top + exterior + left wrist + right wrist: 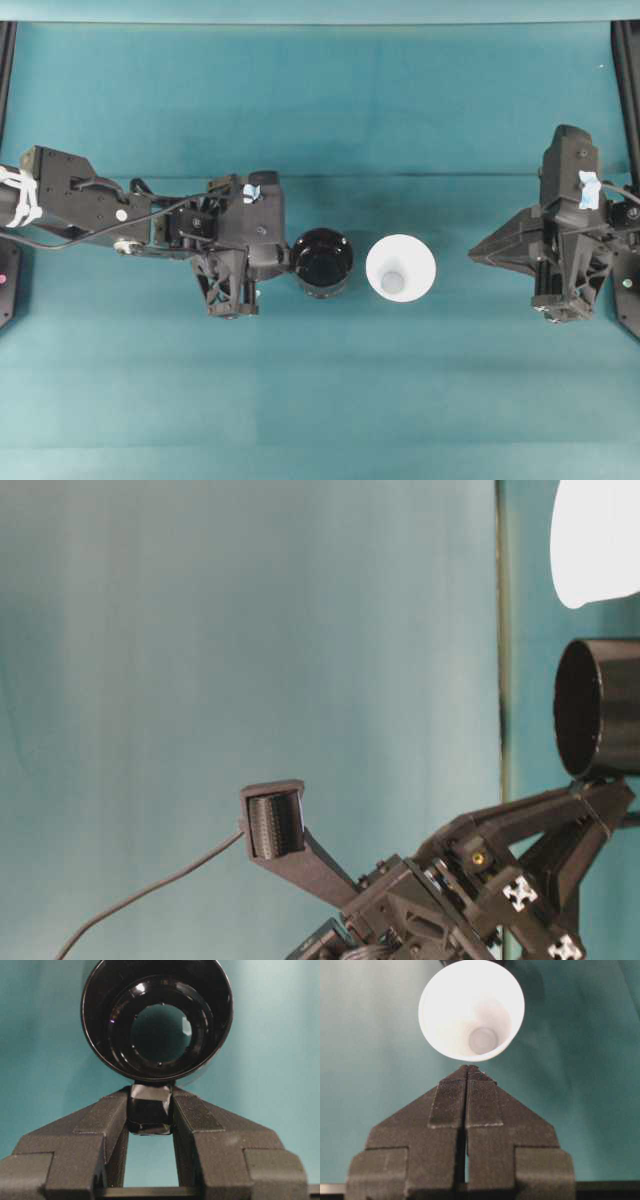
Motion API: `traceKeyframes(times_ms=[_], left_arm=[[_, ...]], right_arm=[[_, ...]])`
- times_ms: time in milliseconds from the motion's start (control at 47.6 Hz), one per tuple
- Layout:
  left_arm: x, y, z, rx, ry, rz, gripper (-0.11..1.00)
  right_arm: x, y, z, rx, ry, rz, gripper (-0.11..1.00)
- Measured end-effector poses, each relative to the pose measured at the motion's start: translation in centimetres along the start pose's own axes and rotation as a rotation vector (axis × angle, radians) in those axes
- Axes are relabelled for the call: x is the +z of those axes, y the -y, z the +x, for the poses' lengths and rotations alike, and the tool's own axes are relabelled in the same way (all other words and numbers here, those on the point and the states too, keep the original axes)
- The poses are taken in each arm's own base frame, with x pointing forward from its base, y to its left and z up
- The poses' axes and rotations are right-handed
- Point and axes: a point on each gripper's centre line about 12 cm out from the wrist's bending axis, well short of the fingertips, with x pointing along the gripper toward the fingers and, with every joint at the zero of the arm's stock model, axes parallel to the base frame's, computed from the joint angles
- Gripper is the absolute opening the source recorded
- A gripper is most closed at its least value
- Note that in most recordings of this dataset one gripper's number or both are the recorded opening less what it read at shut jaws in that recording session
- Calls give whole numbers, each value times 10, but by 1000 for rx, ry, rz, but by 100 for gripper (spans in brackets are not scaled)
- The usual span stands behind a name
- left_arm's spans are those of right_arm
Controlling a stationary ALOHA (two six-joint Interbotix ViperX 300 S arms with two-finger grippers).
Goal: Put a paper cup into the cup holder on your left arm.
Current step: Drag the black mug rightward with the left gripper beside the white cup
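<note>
The glossy black cup holder (322, 262) sits at mid-table, mouth up. My left gripper (284, 262) is shut on the holder's stubby side tab (149, 1109); in the left wrist view the holder (100, 1025) fills the top. The white paper cup (401, 268) stands upright just right of the holder, apart from it. It also shows in the right wrist view (455, 1015) and the table-level view (598, 540), next to the holder (600, 710). My right gripper (478, 254) is shut and empty, to the right of the cup; its tips (468, 1068) end just short of the cup.
The teal table cloth (320, 390) covers the whole surface. Black frame posts (628, 90) stand at the far left and right edges. The right arm's body (575, 240) sits at the right side.
</note>
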Motion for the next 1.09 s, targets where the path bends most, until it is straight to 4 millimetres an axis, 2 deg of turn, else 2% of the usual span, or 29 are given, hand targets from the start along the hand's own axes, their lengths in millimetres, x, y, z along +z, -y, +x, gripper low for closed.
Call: traceKeyframes(times_ms=[378,1093], left_arm=[[1,1,7,-2,-3,2,29],[-4,2,9,-4,-43,0,29]], right_arm=[[0,0,0,0,1,0,-4],[-3,1,1,-3,-7,1,-4]])
